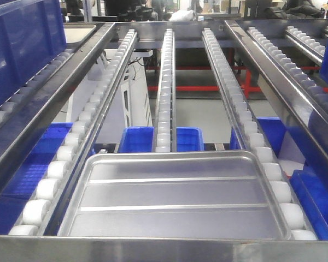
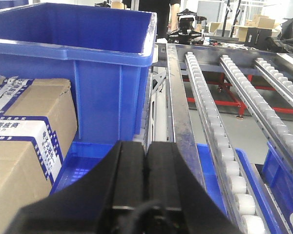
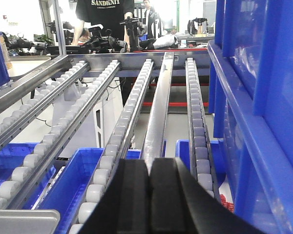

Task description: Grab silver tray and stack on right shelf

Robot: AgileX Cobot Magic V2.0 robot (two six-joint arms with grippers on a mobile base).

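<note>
Left gripper (image 2: 146, 151): both black fingers pressed together along a straight seam, nothing between them. Right gripper (image 3: 149, 168): fingers likewise closed flat against each other, holding nothing. Beyond the left gripper stands a large blue bin (image 2: 88, 58), with taped cardboard boxes (image 2: 24, 146) to its left and the roller rails (image 2: 219, 141) of the shelf running away to its right. Beyond the right gripper a steel rail (image 3: 158, 112) leads forward between two lines of white rollers, stacked blue crates (image 3: 263, 73) fill the right edge, and a person in a black shirt (image 3: 105, 14) stands at the far end. In the front view the tray (image 1: 169, 196) lies flat and open side up at the near, low end of the shelf (image 1: 153, 250). Its near rim sits against the broad front bar, it covers the near end of the middle rail (image 1: 165, 98), and its side rims are just beside the rollers of the outer rails. Its two raised ribs run across from left to right. Neither gripper touches it. Smaller blue bins (image 1: 136, 139) sit on the level below, and a red frame (image 1: 208, 87) lies on the floor beyond.
</note>
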